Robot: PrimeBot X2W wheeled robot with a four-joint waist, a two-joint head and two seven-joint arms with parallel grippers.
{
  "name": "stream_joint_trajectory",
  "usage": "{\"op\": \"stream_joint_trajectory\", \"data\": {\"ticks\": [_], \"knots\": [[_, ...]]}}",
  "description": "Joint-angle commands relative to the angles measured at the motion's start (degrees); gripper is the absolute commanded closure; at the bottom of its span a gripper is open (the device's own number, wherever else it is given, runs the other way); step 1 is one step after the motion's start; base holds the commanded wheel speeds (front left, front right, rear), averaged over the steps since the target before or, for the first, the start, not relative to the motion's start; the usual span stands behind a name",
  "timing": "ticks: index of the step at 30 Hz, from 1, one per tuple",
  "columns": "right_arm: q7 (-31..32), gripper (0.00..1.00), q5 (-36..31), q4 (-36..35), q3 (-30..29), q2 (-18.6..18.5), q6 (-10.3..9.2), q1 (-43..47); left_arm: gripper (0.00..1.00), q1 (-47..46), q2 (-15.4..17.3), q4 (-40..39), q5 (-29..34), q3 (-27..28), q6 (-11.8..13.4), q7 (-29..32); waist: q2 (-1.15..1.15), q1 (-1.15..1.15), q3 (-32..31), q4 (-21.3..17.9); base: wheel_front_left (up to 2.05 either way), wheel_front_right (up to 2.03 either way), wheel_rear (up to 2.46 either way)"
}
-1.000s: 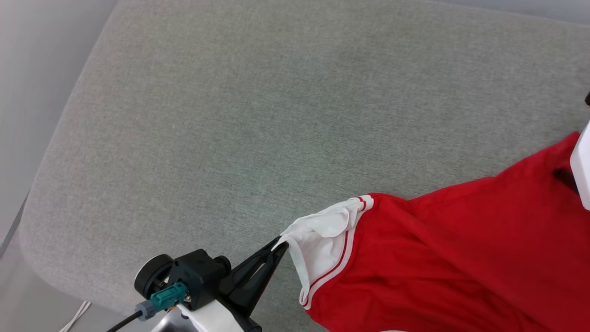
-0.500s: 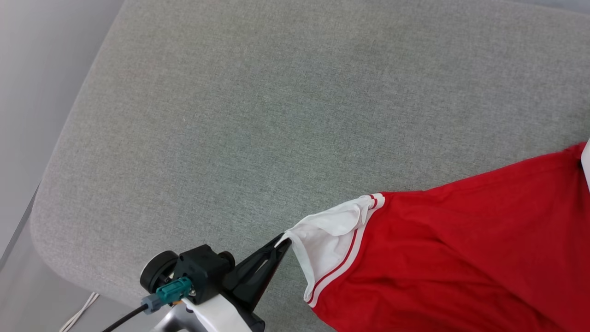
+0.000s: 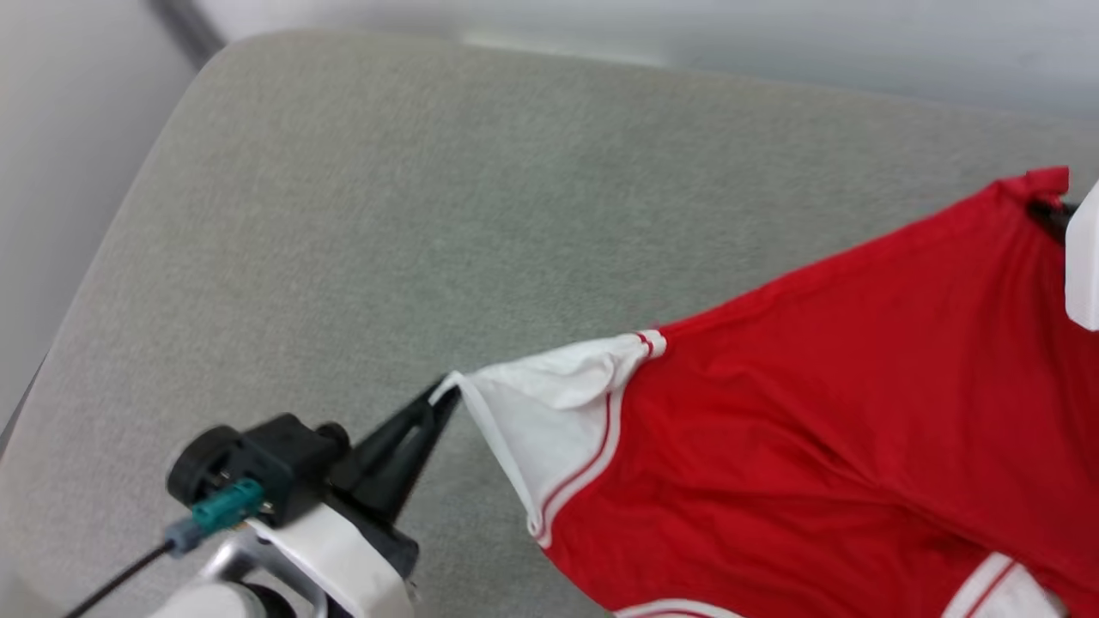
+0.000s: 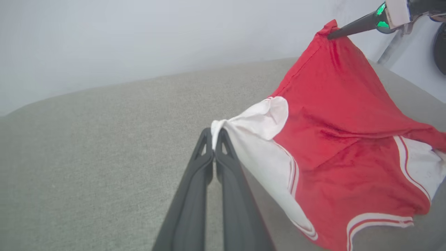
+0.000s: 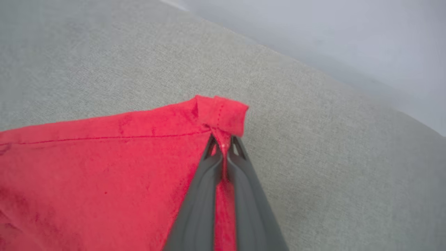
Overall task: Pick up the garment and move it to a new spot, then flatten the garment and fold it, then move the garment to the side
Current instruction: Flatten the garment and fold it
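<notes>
Woven grey bench point(image 3: 343, 215); my left tool point(image 3: 446, 389) clamps the garment point(image 3: 816, 386) by its white sleeve, right tool point(image 5: 224, 140) its red hem.

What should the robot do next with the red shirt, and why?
Probably lift both arms together and carry the garment toward the bare part of the grey cushion. The left gripper is shut on the white sleeve tip and the right gripper on a red corner, so both holds look ready, but the cloth's lower part sags onto the cushion.
</notes>
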Motion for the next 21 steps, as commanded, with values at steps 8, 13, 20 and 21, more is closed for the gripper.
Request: {"op": "stream_joint_trajectory", "data": {"ticks": [8, 13, 20, 21], "knots": [[-5.7, 1.0, 4.8, -6.6, -2.0, 0.9, -0.04, -2.7, 1.0, -4.9, 5.4, -4.4, -0.2, 8.1, 2.2, -1.4, 0.0, -0.01, -8.4, -8.9, 0.0, 0.0, 0.0], [-7.1, 1.0, 5.9, -10.4, -2.5, 2.4, -0.03, -3.1, 1.0, -7.3, 8.0, -5.5, -0.8, 12.5, 3.0, -2.0, 0.0, -0.01, -10.9, -12.3, 0.0, 0.0, 0.0], [-8.3, 1.0, 6.1, -16.9, -4.5, 4.5, -0.03, -3.0, 1.0, -13.4, 11.7, -6.4, -1.9, 19.6, 3.2, -2.1, 0.0, -0.01, -13.3, -16.8, 0.0, 0.0, 0.0], [-8.3, 1.0, 5.9, -17.8, -4.7, 4.9, -0.03, -3.0, 1.0, -14.4, 12.1, -6.4, -2.1, 20.5, 3.2, -2.0, 0.0, -0.01, -13.6, -17.4, 0.0, 0.0, 0.0]]}}
